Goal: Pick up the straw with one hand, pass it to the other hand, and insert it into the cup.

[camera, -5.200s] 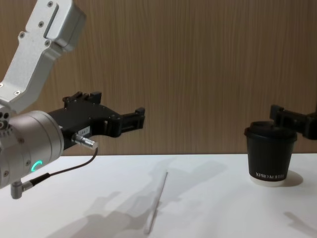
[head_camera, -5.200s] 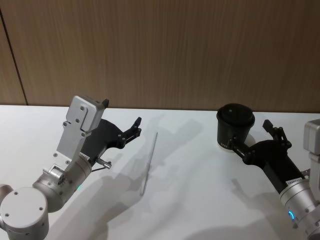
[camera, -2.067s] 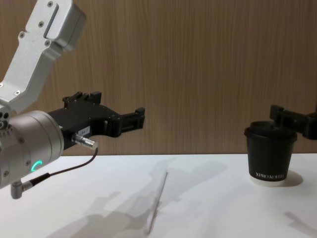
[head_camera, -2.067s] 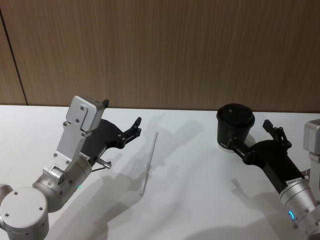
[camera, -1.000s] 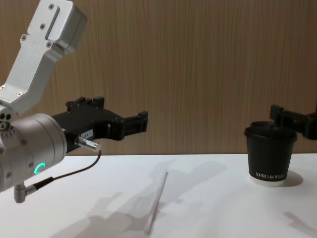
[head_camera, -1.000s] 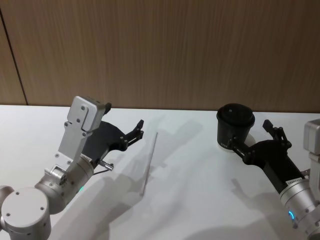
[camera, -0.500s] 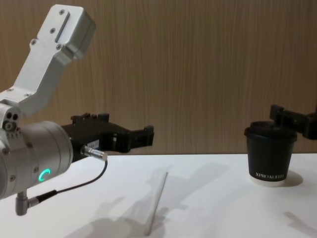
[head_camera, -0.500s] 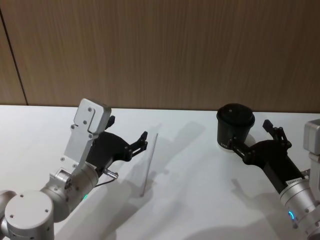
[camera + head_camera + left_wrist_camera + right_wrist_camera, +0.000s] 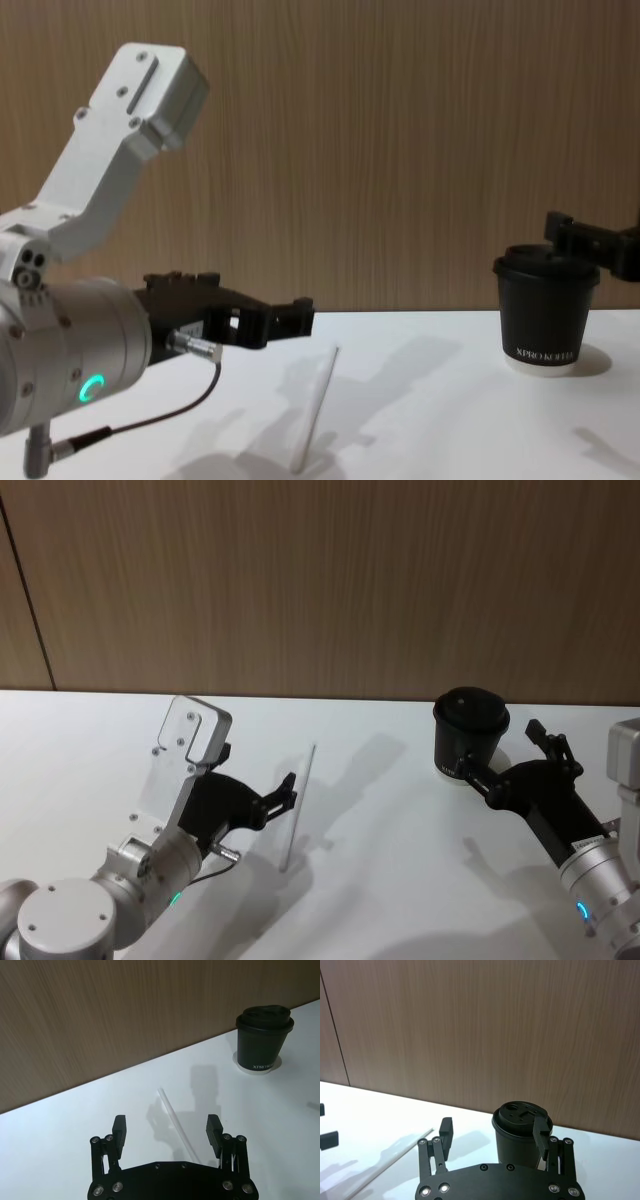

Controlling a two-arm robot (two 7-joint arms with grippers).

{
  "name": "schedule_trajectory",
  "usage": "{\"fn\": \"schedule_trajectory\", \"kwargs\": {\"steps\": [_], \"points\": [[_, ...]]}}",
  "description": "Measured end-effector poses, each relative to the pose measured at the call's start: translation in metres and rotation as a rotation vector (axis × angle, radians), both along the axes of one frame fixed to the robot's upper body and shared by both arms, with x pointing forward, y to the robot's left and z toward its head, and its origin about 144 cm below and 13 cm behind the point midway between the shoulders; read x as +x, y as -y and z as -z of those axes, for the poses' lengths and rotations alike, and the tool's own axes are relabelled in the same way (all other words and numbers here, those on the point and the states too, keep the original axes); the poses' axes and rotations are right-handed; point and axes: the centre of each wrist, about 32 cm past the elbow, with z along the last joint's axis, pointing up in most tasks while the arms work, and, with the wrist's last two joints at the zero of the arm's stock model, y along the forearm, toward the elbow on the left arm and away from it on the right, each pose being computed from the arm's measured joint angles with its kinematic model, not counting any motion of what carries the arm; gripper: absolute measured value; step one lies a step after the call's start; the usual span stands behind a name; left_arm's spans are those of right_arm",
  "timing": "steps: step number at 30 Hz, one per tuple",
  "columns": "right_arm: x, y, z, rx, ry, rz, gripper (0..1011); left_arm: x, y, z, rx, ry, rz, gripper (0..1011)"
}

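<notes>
The thin white straw (image 9: 296,820) lies flat on the white table, left of centre, pointing away from me. My left gripper (image 9: 280,795) hangs open just to its left, low over the table. In the left wrist view the straw (image 9: 177,1125) runs between the spread fingers of that gripper (image 9: 166,1127). The black lidded cup (image 9: 471,730) stands upright at the right. My right gripper (image 9: 499,748) is open beside the cup, and the cup (image 9: 517,1120) sits just beyond its fingers. From the chest, the straw (image 9: 318,405) lies below the left gripper (image 9: 285,320).
A wood-panelled wall (image 9: 320,580) closes off the back of the table (image 9: 400,880). A thin black cable with a metal plug (image 9: 190,345) loops under my left wrist.
My left arm has swung right and dropped lower, bringing its open gripper close to the straw. Straw, cup and right arm have stayed put.
</notes>
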Motion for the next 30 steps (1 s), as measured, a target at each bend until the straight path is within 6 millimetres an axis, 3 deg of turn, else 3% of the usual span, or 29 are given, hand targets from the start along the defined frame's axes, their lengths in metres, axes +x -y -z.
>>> {"fn": "schedule_trajectory", "kwargs": {"steps": [30], "points": [[0.0,0.0,0.0,0.0,0.0,0.0,1001,-0.007,0.02,0.02,-0.025,-0.126,-0.023,1003]]}}
